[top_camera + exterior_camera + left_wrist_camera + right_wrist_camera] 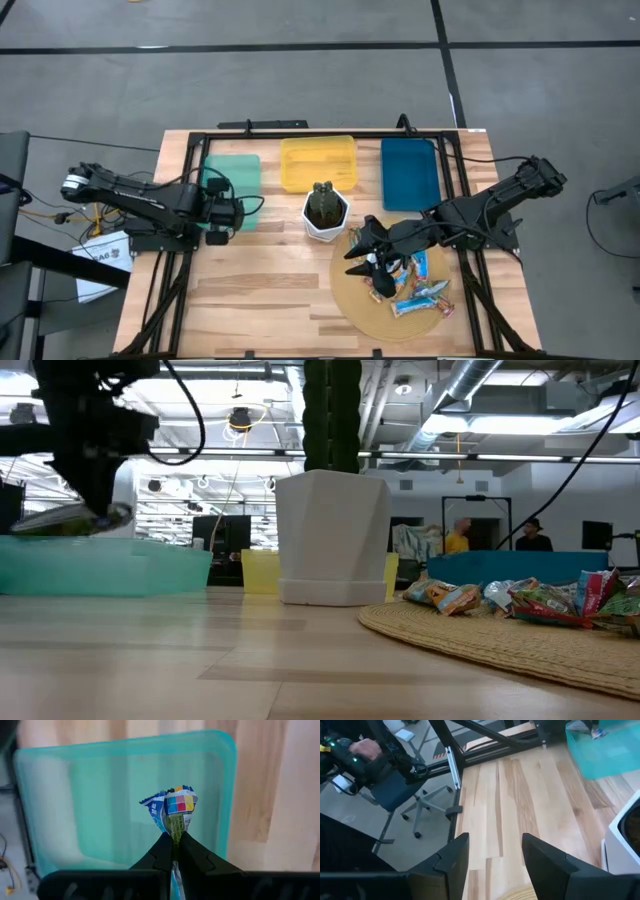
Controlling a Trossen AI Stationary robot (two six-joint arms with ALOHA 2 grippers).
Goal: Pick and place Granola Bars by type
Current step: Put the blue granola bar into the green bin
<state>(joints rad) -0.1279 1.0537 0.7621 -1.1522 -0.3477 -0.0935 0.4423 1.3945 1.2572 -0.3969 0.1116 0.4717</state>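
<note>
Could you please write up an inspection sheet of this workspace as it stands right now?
Surface: wooden table with a round woven mat.
Job's things: granola bars piled on the mat; one bar held over the teal tray; yellow tray and blue tray alongside.
Clutter: white pot with a dark plant.
Grippers: left gripper shut on the bar; right gripper open above the mat's edge.
Cables: wires at the left arm's base.
Surroundings: office chair; people far behind.
</note>
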